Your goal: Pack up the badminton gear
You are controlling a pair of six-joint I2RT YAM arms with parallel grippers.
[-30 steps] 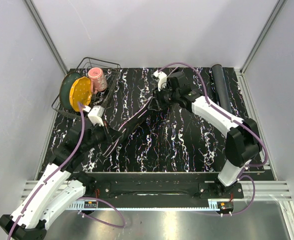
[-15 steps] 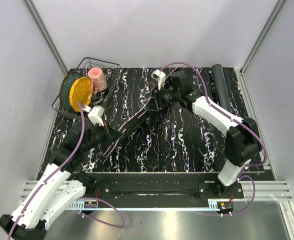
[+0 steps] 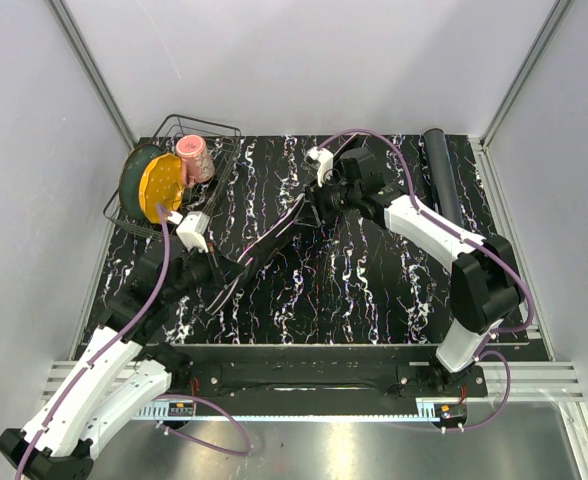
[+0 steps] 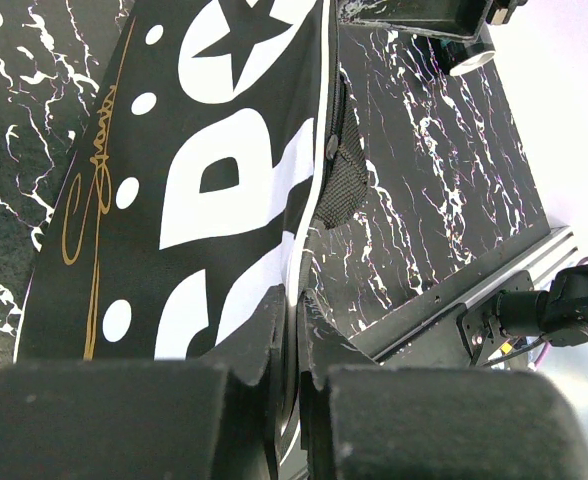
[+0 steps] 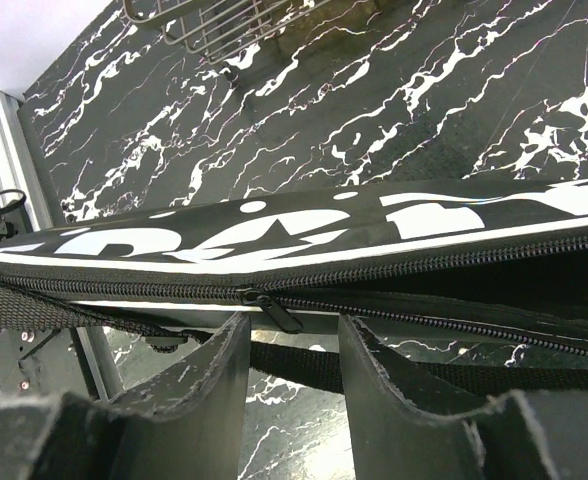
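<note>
The black bag lettered "SPORT" (image 4: 204, 150) stands on edge across the table between my two grippers (image 3: 274, 235). My left gripper (image 4: 296, 320) is shut on the bag's white-piped edge. My right gripper (image 5: 294, 330) is open partway along the bag. Its fingers stand on either side of the zipper pull (image 5: 274, 312), just below the partly open zipper. A black webbing strap (image 5: 304, 365) runs between the fingers. The long black tube (image 3: 439, 175) lies at the back right. Racket and shuttlecocks are not in view.
A wire basket (image 3: 219, 135) at the back left holds yellow and green plates (image 3: 157, 185) and a pink cup (image 3: 195, 157). The metal rail (image 3: 304, 375) runs along the near edge. White walls enclose the table.
My right gripper has shifted slightly partway along the bag. My left arm and the bag have stayed in place.
</note>
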